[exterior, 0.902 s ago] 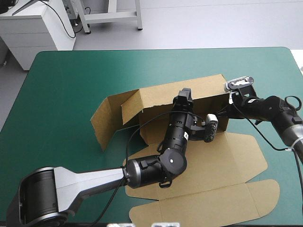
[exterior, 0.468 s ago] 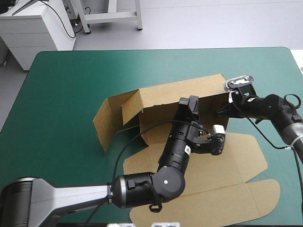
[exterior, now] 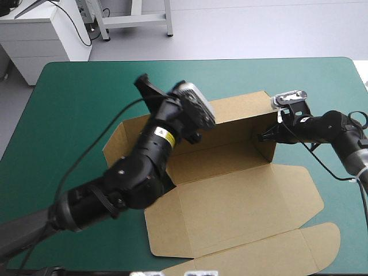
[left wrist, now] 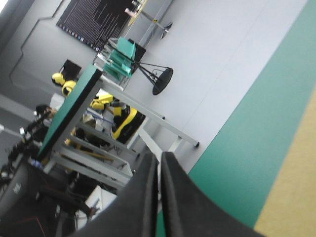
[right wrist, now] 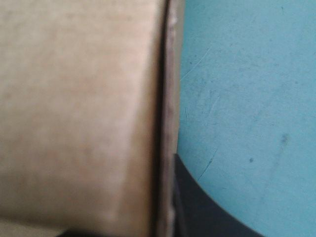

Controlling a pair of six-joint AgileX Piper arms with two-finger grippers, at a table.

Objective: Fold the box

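Box [exterior: 230,192] is sitting at the middle of the surface [exterior: 80,98], back walls raised, lid lying flat. I'm watching my right tool [exterior: 263,137] clamping its right end wall. My left tool [left wrist: 159,157] is hanging above the left wall, fingers pressed together.

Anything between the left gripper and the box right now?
Nothing visible. The left gripper, shut, hangs raised by the box's far left corner with only air between; the right gripper is shut on the box's right wall.
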